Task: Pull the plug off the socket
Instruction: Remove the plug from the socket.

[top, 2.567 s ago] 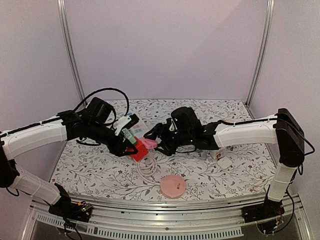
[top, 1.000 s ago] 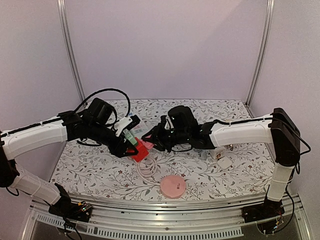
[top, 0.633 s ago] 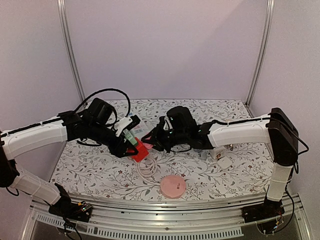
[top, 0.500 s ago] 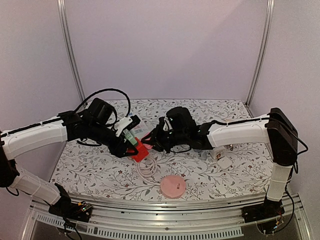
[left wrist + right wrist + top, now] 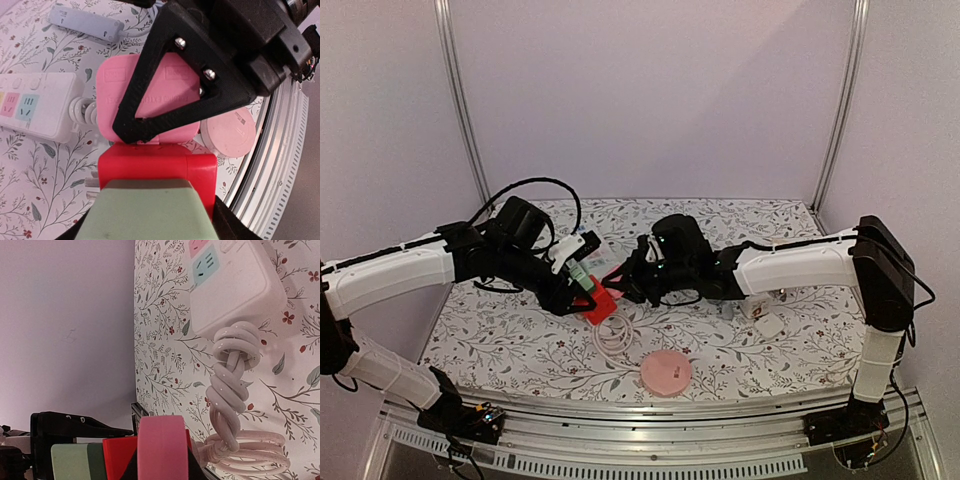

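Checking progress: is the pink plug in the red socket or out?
In. The pink plug sits flush against the red socket, no gap or prongs showing.

Soft even light; pink plug [image 5: 161, 447] blurred up close.

Overview; wrist close-ups, probably same plug [image 5: 112, 100]

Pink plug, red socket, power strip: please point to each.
pink plug [image 5: 111, 92]: left wrist view, left part of its face.
red socket [image 5: 155, 165]: left wrist view, upper face.
power strip [image 5: 235, 290]: right wrist view, white body.
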Motion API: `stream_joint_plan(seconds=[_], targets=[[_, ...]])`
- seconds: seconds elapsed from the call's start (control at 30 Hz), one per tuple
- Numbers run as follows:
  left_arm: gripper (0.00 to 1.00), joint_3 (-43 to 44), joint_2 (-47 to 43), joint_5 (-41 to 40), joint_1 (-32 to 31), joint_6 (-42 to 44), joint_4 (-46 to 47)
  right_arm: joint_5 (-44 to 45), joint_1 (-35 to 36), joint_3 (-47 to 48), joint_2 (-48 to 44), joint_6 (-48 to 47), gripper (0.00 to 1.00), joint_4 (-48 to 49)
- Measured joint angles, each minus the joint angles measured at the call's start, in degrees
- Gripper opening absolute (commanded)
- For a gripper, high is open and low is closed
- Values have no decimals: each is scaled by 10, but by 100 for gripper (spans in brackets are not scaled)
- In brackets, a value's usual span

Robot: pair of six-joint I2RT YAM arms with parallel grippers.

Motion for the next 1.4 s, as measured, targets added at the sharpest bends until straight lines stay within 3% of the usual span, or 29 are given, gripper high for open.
stream_joint_plan(seconds=[0.87, 1.4], targets=[[21, -6, 0, 54, 17, -16, 16, 5, -4, -43, -23, -14, 0, 41], [21, -6, 0, 32, -4, -2, 18, 8, -6, -61, -35, 52, 0, 49]])
